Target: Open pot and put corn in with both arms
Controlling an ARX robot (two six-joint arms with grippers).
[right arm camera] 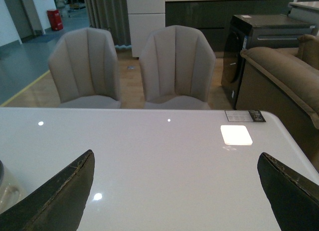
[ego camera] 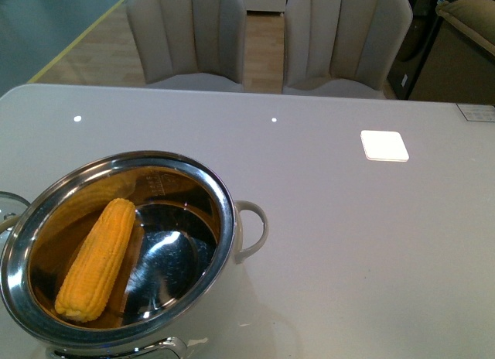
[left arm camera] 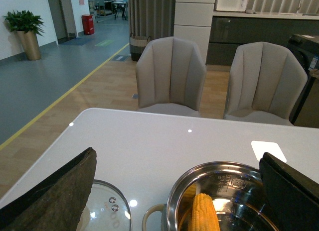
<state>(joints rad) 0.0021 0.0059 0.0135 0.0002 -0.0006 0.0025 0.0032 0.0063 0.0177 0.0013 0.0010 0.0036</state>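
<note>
Corn (ego camera: 97,259) sits in pot (ego camera: 224,220); I see both pincers wide open, empty. Cob's stiff, bumpy: grip mid-length.

Front view: no arm visible. Only fingers in the wrist views. Left gripper (left arm camera: 174,191): two broad black fingers (left arm camera: 55,196), wedge-shaped, tapering to a rounded tip, matte and faintly textured. Right gripper (right arm camera: 174,191): same pair of black fingers (right arm camera: 60,201), evenly dark along the rims. No cables, screws or markings visible.
</note>
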